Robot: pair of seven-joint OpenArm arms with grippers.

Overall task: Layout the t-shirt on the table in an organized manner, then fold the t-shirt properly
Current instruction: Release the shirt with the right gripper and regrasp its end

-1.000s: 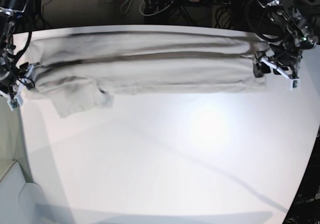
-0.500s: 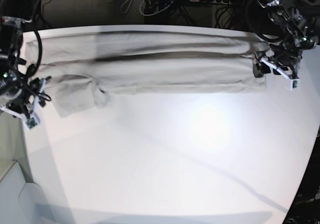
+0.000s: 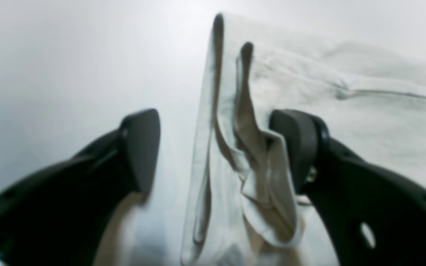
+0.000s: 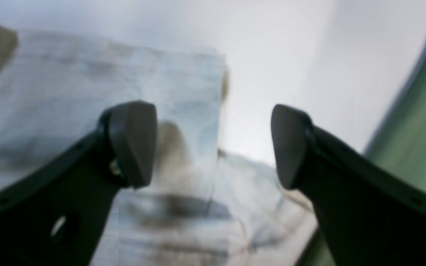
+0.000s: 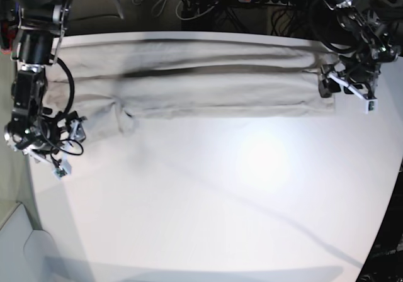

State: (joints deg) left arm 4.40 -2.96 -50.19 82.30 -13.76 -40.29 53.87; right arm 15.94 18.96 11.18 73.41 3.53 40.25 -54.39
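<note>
Light grey-beige cotton t-shirt (image 5: pixel 189 84) laid lengthwise-folded on white tabletop (image 5: pixel 220 194); crosswise fold outstanding; left gripper (image 3: pixel 220 151) fingers apart astride its hem, right gripper (image 4: pixel 213 144) fingers spread, empty.

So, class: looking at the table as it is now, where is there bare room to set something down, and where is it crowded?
Bare: the whole near part of the table, from the t-shirt's lower edge to the near rim, between both side rims. Crowded: the far strip, where the folded t-shirt spans nearly the full width, with the left gripper at one end and the open right gripper over the other.
</note>
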